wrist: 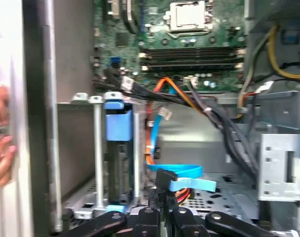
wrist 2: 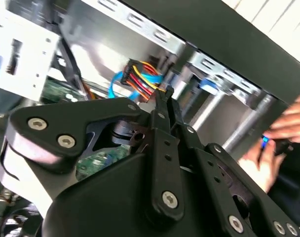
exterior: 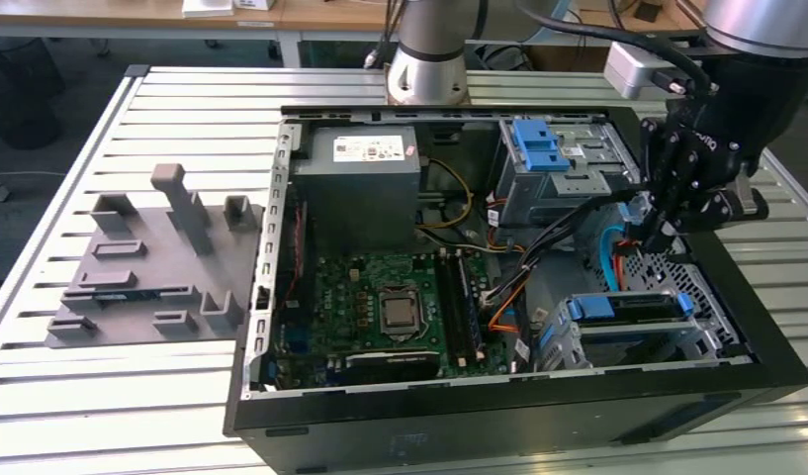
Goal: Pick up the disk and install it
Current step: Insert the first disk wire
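Exterior view: at the right of the frame, the black gripper (exterior: 661, 237) hangs inside the open black computer case (exterior: 509, 416). The flat silver-metal disk with blue rails (exterior: 625, 309) appears seated in the lower-right cage.

Second wrist view: the fingers look pressed together just beside the coloured wire bundle (wrist 2: 142, 79); a person's hand (wrist 2: 283, 128) is at the right edge.

First wrist view: the disk (wrist: 118, 126) stands left of centre. The flat blue cable (wrist: 184, 177) touches the fingertips and could snag, I judge.

the exterior view looks down on the open computer case (exterior: 509, 396); both wrist views sit close inside it.
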